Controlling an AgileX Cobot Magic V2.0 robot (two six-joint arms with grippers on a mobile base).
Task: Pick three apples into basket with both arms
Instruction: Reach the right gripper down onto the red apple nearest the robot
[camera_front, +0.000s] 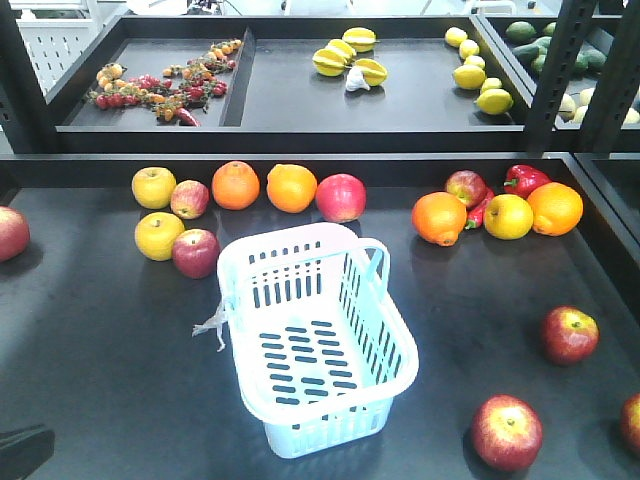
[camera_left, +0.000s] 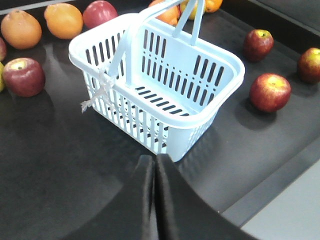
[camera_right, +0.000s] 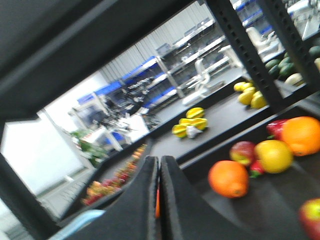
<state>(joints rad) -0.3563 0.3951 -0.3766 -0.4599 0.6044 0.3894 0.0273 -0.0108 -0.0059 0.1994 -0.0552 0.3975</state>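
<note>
Basket (camera_front: 320, 425) (camera_left: 125, 115): dead centre of the front view, upright on the dark table (camera_front: 100, 380), hoop handles up, white tie strip (camera_front: 212, 328) dangling off its left rim.
Apples (camera_front: 507, 432) (camera_front: 570, 334) (camera_front: 632, 420): three red ones, lower right of the front view, all on the table, well apart from the basket.
Left apple (camera_front: 196, 252) (camera_left: 23, 76): just beside the basket's upper-left corner.
Left gripper (camera_left: 152, 159): bottom centre of its wrist view, black fingers pressed flat together on themselves, pointing at the basket's near corner, not touching it.
Right gripper (camera_right: 159, 160): bottom centre of its tilted wrist view, fingers closed to a hairline slit, an orange (camera_right: 228, 178) on the table to its right.
</note>
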